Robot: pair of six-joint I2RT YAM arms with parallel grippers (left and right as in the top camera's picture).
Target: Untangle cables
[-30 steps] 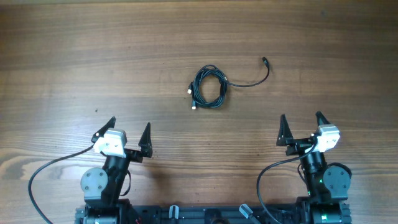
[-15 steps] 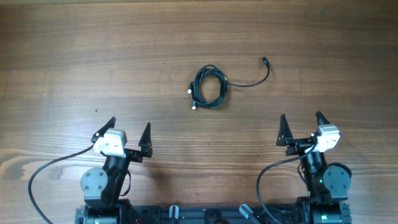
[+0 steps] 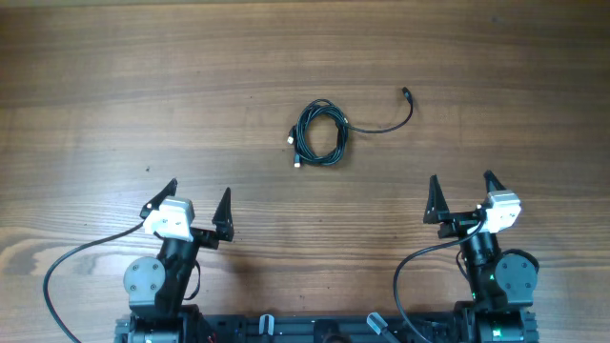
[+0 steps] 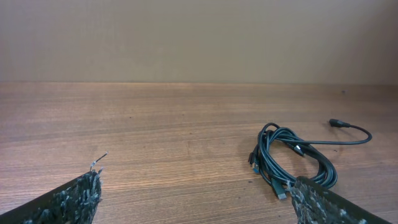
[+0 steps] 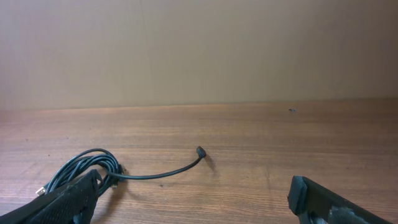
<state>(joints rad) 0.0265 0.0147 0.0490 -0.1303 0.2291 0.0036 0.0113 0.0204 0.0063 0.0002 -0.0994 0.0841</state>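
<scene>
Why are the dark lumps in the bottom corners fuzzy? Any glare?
Overhead view: even, soft light, cables sharp, barely any shadow. Left wrist view: the left claw probably sits too close to the lens, so it blurs; a pale sheen runs along the far edge of the table. Right wrist view: the right claw is similarly soft.

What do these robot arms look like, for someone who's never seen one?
Each arm has a grey round joint, a white block at the wrist, and a thick black cable looping from it. The left tool and right tool each end in two black, pointed, fin-like fingers with a rough, grainy surface.
</scene>
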